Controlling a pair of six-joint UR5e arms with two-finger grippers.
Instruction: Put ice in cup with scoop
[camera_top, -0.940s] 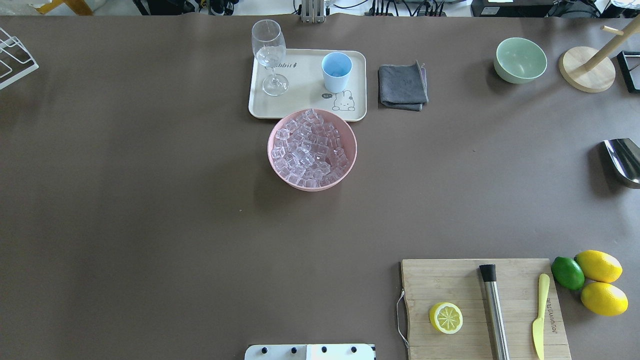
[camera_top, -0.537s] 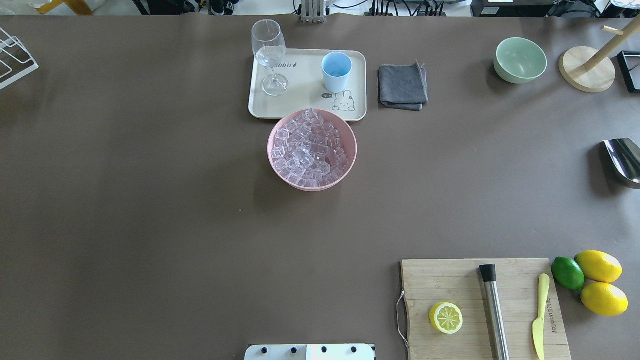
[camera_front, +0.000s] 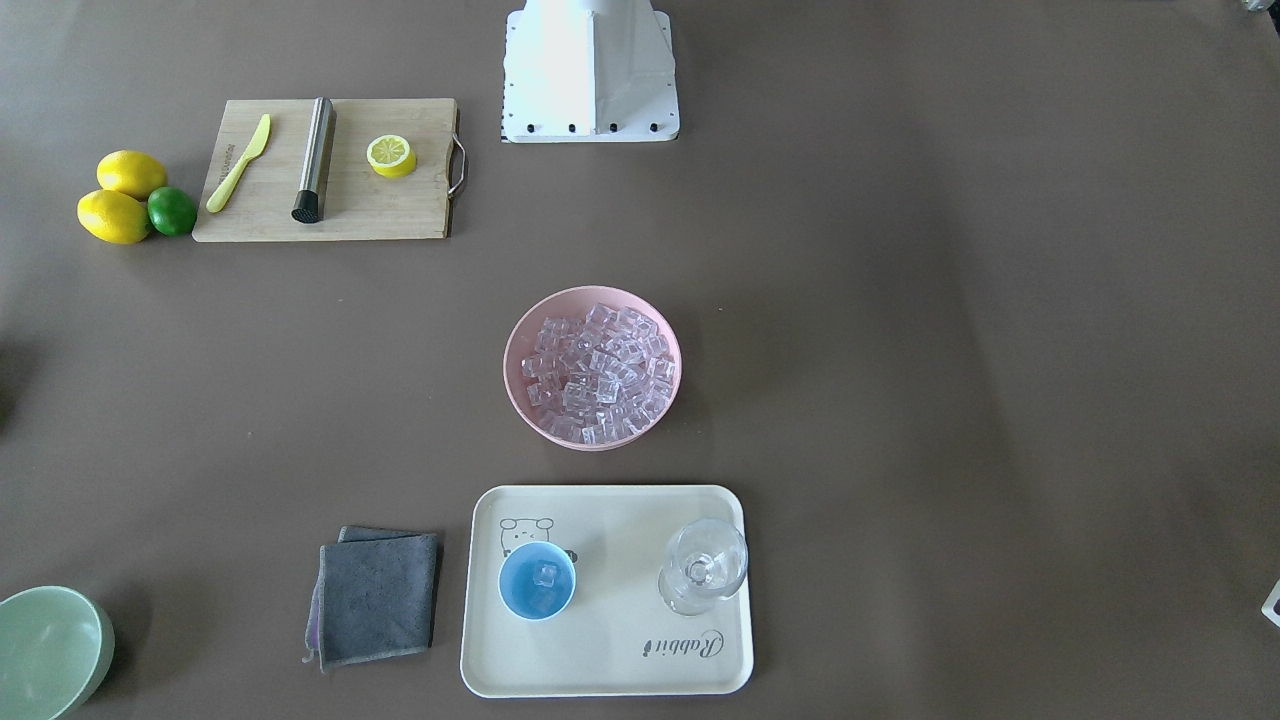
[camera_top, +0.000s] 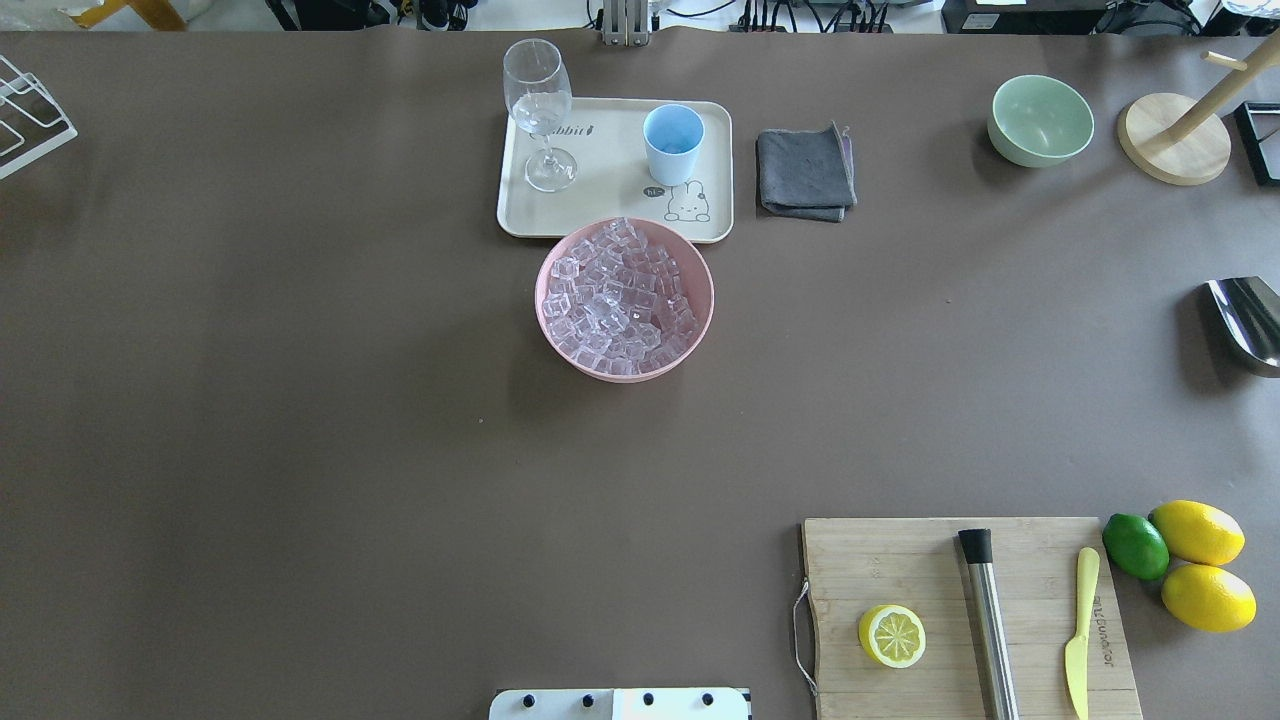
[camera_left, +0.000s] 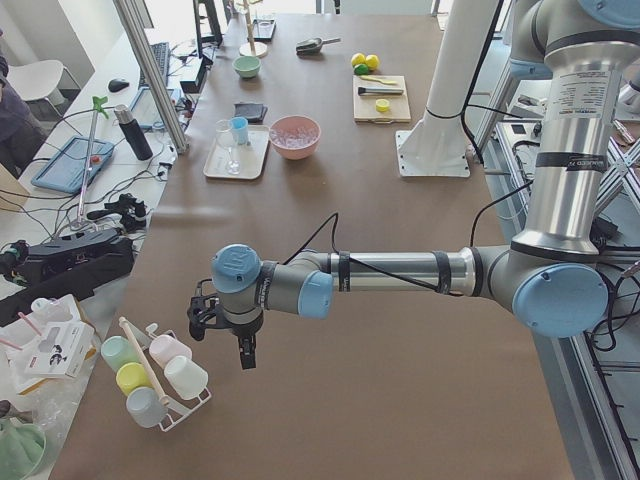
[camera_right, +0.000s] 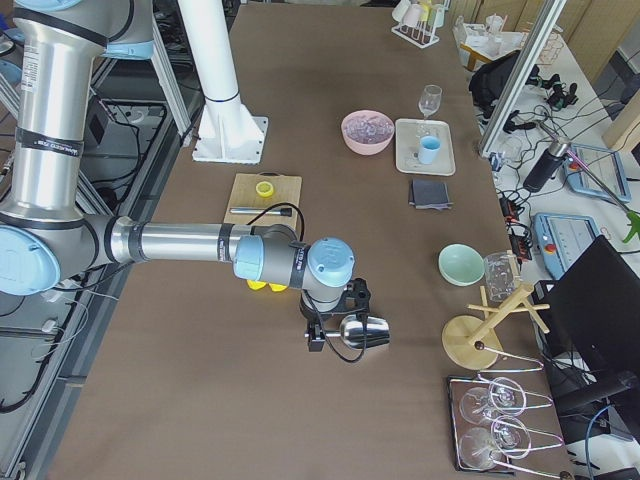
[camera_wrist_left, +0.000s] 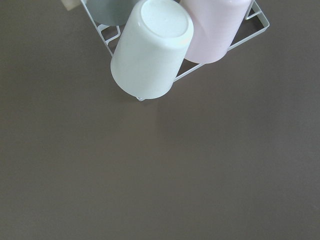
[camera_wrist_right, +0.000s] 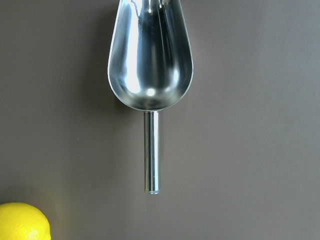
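Observation:
The ice (camera_top: 622, 298) fills a pink bowl (camera_top: 548, 320) at the table's middle. The light-blue cup (camera_top: 672, 145) stands on a cream tray (camera_top: 610, 170) behind the bowl; the front view shows a few cubes inside the cup (camera_front: 537, 580). The steel scoop (camera_top: 1245, 325) lies on the table at the right edge; in the right wrist view it (camera_wrist_right: 150, 65) lies empty, handle toward me. My right gripper (camera_right: 335, 335) hangs over it; I cannot tell if it is open. My left gripper (camera_left: 240, 350) hovers far left near a cup rack; its state is unclear.
A wine glass (camera_top: 540, 110) stands on the tray. A grey cloth (camera_top: 805, 172) and pale-green bowl (camera_top: 1040, 120) lie to the right. A cutting board (camera_top: 920, 560) holds a lemon half, steel cylinder (camera_top: 988, 620) and knife. Rack cups (camera_wrist_left: 155, 50) sit under my left wrist.

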